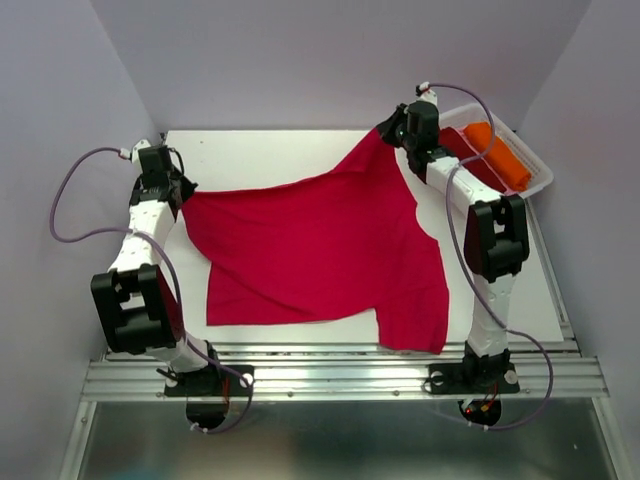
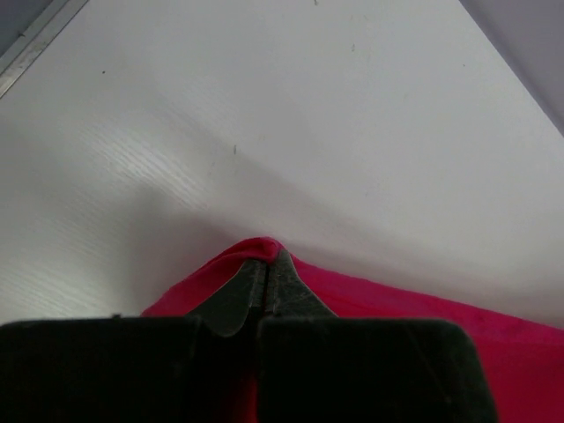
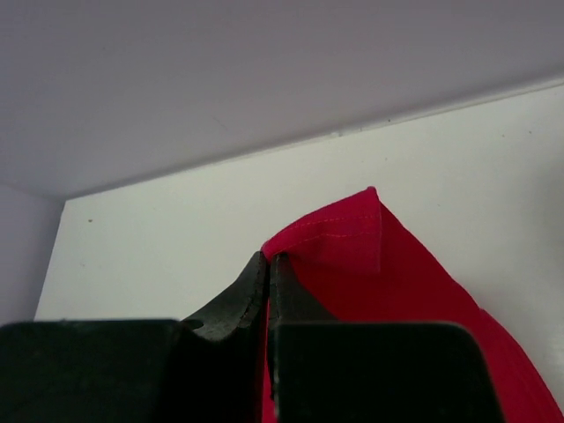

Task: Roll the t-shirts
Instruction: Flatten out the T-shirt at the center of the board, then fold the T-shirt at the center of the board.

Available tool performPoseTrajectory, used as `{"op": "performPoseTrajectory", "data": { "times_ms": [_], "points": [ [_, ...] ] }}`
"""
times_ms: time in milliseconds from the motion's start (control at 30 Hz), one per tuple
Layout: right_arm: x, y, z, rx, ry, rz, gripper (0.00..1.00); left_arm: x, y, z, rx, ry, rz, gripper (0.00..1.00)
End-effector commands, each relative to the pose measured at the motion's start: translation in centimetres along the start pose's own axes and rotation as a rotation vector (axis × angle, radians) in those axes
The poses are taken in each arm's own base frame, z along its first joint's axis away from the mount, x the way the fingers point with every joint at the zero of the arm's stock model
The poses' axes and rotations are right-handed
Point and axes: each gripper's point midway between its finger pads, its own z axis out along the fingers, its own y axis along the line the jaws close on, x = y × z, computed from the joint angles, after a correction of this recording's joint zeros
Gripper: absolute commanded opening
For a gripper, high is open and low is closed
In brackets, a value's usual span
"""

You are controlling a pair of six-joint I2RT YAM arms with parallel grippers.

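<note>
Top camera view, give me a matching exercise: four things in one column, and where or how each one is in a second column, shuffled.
Column one:
1. red t-shirt
2. orange t-shirt
3. white basket
4. right gripper

Column two:
A. lying inside the basket
B. spread across the table, pulled up at two corners
C. standing at the table's far right corner
D. shut on a far corner of the red cloth

Pairs: 1-B, 2-A, 3-C, 4-D
</note>
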Motion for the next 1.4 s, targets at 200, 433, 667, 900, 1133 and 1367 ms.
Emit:
{"op": "performPoseTrajectory", "data": {
  "times_ms": [200, 433, 667, 900, 1133, 1367],
  "points": [
    [-5.4, 2.8, 3.3, -0.152, -0.133, 0.099, 0.01, -5.8, -2.8, 1.9, 0.064, -0.073, -0.005, 0.00],
    [-7.4, 2.9, 1.9, -0.151, -0.180, 0.105, 0.01, -6.3, -5.0, 3.5, 0.161, -0.077, -0.016, 0.00],
    [-8.4, 1.2, 1.2, -0.133, -0.195, 0.098, 0.01, -6.7, -5.5, 5.8, 0.168, -0.078, -0.021, 0.00],
    [-9.0, 0.1, 1.2, -0.125, -0.200, 0.093, 0.01, -8.4, -5.3, 7.5, 0.147, -0.123, 0.016, 0.00],
    [-8.9, 0.5, 1.4, -0.146, -0.192, 0.080, 0.01, -8.1, -6.1, 9.6, 0.185, -0.080, 0.033, 0.00],
    [-7.2, 0.2, -0.3, -0.128, -0.122, 0.103, 0.01, -6.7, -5.4, 10.0, 0.170, -0.032, 0.045, 0.00]
  ]
}}
